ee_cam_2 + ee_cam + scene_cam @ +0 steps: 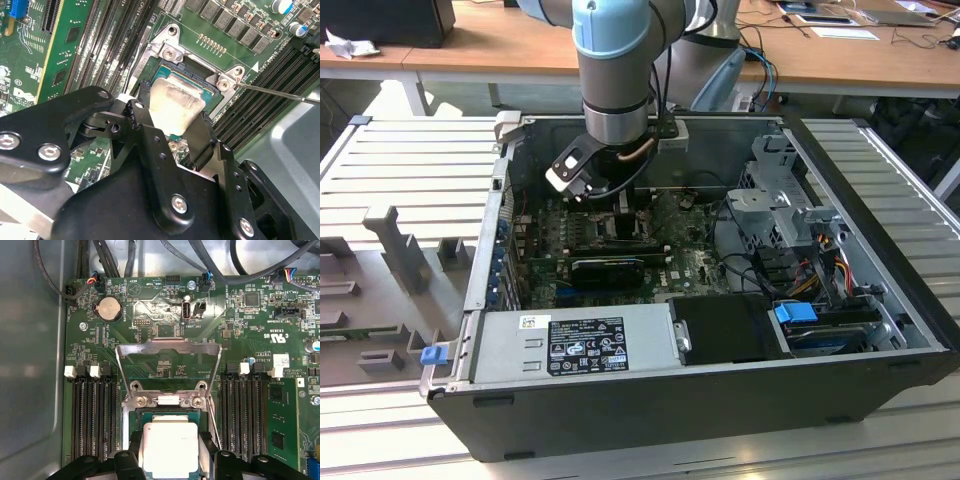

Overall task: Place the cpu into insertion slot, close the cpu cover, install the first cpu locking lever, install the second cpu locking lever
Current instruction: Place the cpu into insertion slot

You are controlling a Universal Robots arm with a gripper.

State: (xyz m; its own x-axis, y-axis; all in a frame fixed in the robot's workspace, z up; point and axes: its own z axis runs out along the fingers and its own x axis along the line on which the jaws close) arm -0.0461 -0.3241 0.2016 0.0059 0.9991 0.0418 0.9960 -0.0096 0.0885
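Observation:
The cpu (167, 447) (175, 102), a silvery square chip, lies between my two black fingertips right at the insertion slot (165, 414) (161, 75); I cannot tell if it is fully seated. My gripper (170, 452) (172, 122) (610, 195) is shut on the cpu's opposite edges, low inside the computer case. The cpu cover (150, 343), a thin metal frame with a square opening, stands swung open beyond the slot. A thin wire locking lever (280, 93) sticks out sideways from the socket corner, unlatched.
Black memory slots (90, 415) (245, 415) flank the socket on both sides. Cables (150, 255) run along the board's far edge. A grey power supply (585, 345) and a drive cage (785, 200) crowd the case (720, 400).

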